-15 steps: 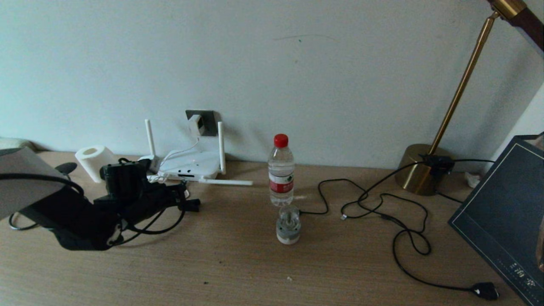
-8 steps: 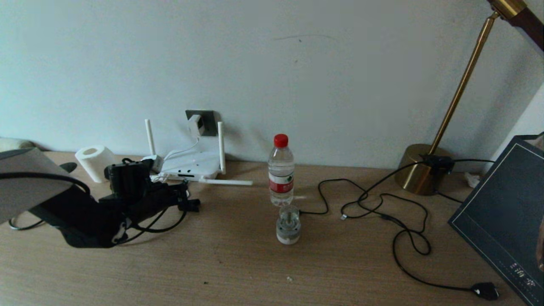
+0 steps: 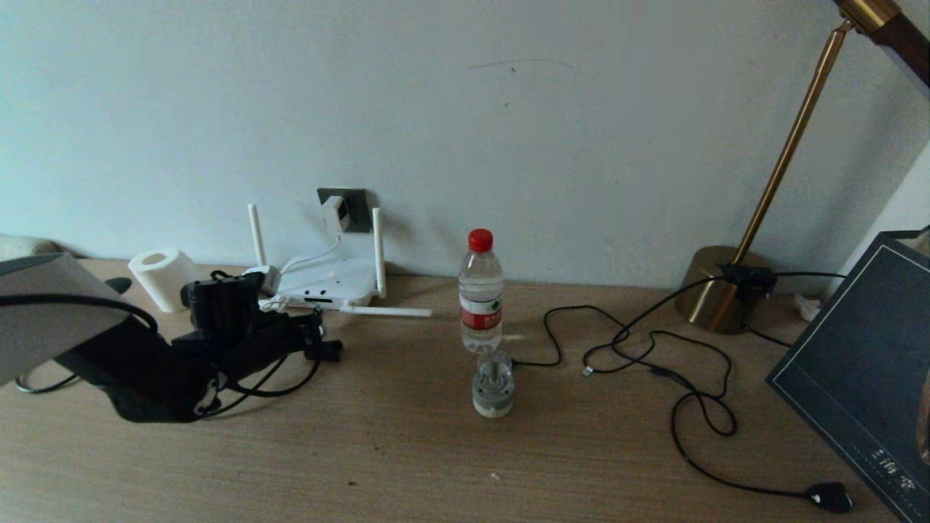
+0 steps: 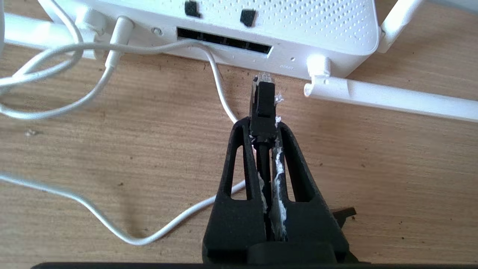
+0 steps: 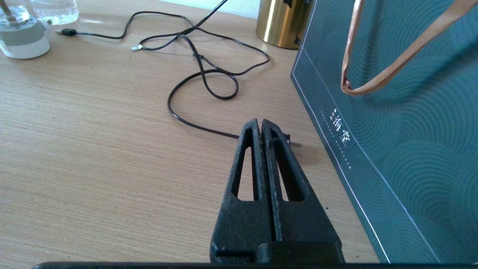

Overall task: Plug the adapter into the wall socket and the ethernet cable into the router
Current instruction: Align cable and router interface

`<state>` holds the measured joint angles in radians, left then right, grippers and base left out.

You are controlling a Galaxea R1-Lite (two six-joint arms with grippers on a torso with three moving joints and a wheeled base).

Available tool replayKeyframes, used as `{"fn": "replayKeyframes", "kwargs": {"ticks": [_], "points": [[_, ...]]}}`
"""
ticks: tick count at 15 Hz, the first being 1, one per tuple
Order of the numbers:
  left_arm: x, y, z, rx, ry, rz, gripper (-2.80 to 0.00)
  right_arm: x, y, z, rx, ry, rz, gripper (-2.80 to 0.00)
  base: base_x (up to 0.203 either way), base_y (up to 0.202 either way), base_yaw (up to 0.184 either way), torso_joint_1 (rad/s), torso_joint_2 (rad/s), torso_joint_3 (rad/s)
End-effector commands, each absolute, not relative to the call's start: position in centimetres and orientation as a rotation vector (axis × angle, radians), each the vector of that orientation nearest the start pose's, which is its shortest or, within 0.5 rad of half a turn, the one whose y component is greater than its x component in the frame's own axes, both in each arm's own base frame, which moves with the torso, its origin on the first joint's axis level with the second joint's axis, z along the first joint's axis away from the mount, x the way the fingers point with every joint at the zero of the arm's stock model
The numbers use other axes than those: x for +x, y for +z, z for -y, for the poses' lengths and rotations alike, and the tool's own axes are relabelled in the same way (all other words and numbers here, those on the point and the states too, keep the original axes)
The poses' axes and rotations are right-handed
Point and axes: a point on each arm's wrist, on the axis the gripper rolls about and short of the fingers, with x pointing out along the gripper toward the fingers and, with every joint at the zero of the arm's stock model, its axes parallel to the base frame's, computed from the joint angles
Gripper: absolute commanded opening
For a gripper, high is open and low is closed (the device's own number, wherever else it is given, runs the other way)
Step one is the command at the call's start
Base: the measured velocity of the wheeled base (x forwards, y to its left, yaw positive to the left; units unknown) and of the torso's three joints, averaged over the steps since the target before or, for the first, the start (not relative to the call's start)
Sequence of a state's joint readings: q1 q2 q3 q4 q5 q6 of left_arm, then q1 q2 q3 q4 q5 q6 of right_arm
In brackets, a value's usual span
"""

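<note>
The left tool (image 4: 263, 129) is clamped on the cable (image 4: 262, 102) connector, its clear tip just short of the router (image 4: 298, 26) ports and not yet in. The adapter (image 3: 335, 212) already sits in the socket (image 3: 356, 200) on the wall above the router, so that half looks done; the insertion is left. Only the left wrist view shows the gap between connector and port; the head view hides it behind the arm. Far right, the right tool (image 5: 261, 129), pressed together and empty, hangs over the surface (image 5: 93, 149) beside a bag (image 5: 410, 130).
</note>
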<state>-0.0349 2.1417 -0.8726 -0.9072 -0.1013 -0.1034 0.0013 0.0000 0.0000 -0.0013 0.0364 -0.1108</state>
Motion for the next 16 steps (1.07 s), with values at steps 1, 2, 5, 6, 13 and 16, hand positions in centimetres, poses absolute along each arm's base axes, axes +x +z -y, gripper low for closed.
{"fn": "replayKeyframes", "kwargs": {"ticks": [1,2,5,6,13,16], "points": [[38.4,7.3,1.5,-0.115,-0.117,-0.359,-2.8,-2.3,7.6,-0.1,-0.112,0.038,0.002,-2.8,0.0,0.0,0.0,0.0,0.0,0.0],[38.5,7.3,1.5,-0.115,-0.116,-0.362,-2.8,-2.3,7.6,-0.1,-0.112,0.038,0.002,-2.8,0.0,0.0,0.0,0.0,0.0,0.0],[38.8,7.4,1.6,-0.115,-0.117,-0.365,-2.8,-2.3,7.6,-0.1,-0.112,0.038,0.002,-2.8,0.0,0.0,0.0,0.0,0.0,0.0],[38.9,7.5,1.6,-0.115,-0.116,-0.363,-2.8,-2.3,7.6,-0.1,-0.112,0.037,0.002,-2.8,0.0,0.0,0.0,0.0,0.0,0.0],[40.0,6.8,1.6,-0.115,-0.115,-0.363,-2.8,-2.3,7.6,-0.1,-0.112,0.038,0.002,-2.8,0.0,0.0,0.0,0.0,0.0,0.0],[40.4,6.6,1.6,-0.115,-0.115,-0.361,-2.8,-2.3,7.6,-0.1,-0.112,0.038,0.002,-2.8,0.0,0.0,0.0,0.0,0.0,0.0]]}}
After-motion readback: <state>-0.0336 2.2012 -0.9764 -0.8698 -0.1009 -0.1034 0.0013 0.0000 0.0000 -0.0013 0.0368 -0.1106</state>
